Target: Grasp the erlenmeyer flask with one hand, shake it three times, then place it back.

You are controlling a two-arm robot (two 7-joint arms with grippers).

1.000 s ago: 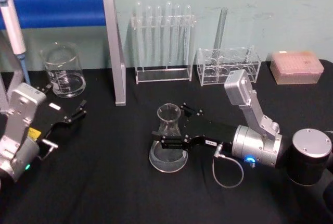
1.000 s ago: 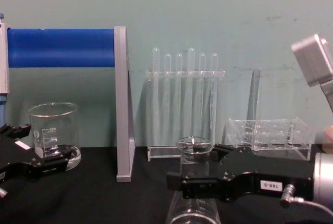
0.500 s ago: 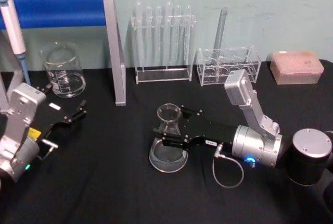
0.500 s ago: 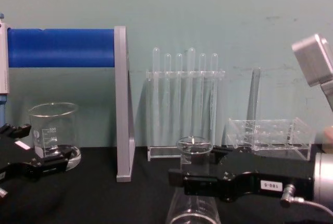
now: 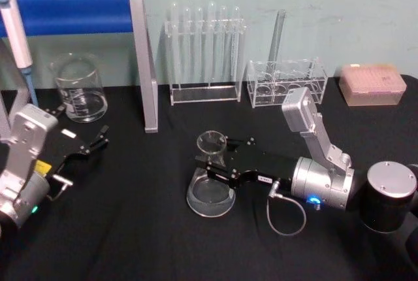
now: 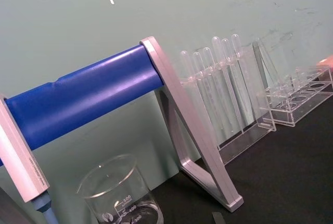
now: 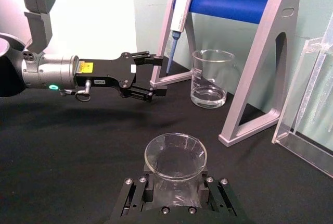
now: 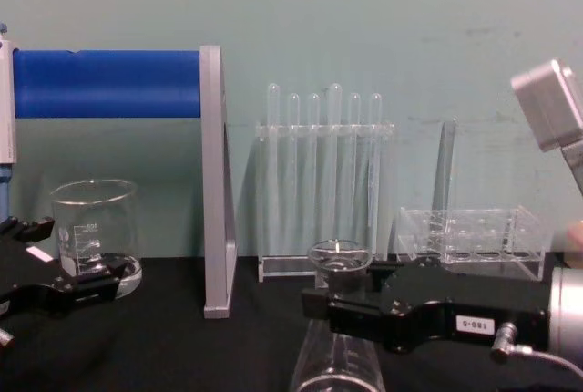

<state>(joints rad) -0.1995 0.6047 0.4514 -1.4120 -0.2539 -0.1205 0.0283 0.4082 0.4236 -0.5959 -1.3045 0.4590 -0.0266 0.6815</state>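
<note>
Erlenmeyer flask (image 5: 210,197): mid-table on the black cloth (image 5: 144,235), near side, upright. The right gripper (image 5: 214,159) reaches in from the right. Its jaws are closed on the flask's narrow neck just under the flared lip, one finger on the near side and one on the far. I cannot tell whether the base touches the cloth, or whether the flask holds anything.

Beaker (image 5: 80,88): far left, against the wall, with white graduations and what looks like a shallow clear layer at the bottom. The left gripper (image 5: 101,138) sits just in front of it, apart from it.

Far row, left to right:
- blue-barred stand (image 5: 72,10) with a pipette (image 5: 16,33) hung at its left end
- rack of test tubes (image 5: 204,46)
- low clear rack (image 5: 287,82) with one tall tube (image 5: 277,36) standing in it
- pink tip box (image 5: 372,83)

The right wrist view looks down into the flask's open mouth (image 7: 175,155), with the gripper's fingers on either side. Beyond it, the left gripper's (image 7: 159,76) fingers are spread, with nothing between them.

The chest view gives the flask neck side-on and the white number label (image 8: 475,324) on the right gripper.
</note>
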